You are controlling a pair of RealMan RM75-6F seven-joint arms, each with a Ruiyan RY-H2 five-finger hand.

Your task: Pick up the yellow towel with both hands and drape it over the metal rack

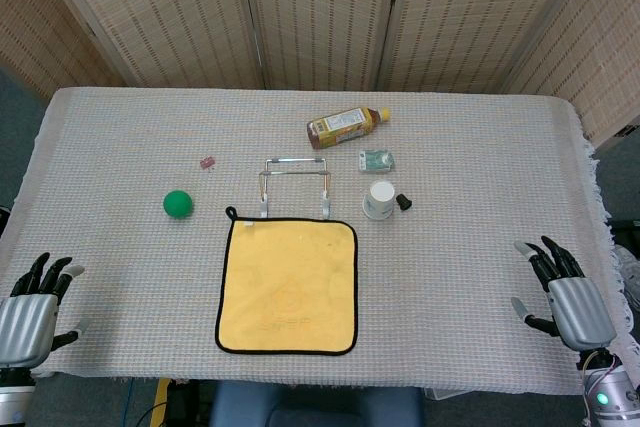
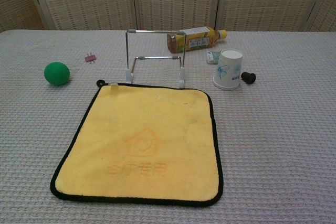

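Nearest the camera, the yellow towel [image 2: 139, 142] is lying flat on the bench [image 1: 120, 147], its black-edged far side sitting just in front of the metal rack [image 2: 155, 56], with its small hanging loop at the far left corner. Nothing is touching the towel. The rack is standing upright on its white feet, just behind the towel's far edge.

At the near left corner of the bench, the left hand [image 1: 30, 312] is held up with its fingers spread and holding nothing, well apart from the towel. At the near right edge, the right hand [image 1: 565, 297] is likewise held up with its fingers apart and holding nothing. Neither hand is showing in the chest view.

To the left of the rack a green ball [image 2: 56, 73] is sitting, with a small pink clip [image 2: 90, 57] beyond it. Behind the rack a bottle [image 2: 194, 39] is lying on its side. To the right of the rack a white paper cup [image 2: 228, 69] is standing upside down, with a small black object [image 2: 248, 77] just beside it and a small packet [image 1: 376, 160] behind it.
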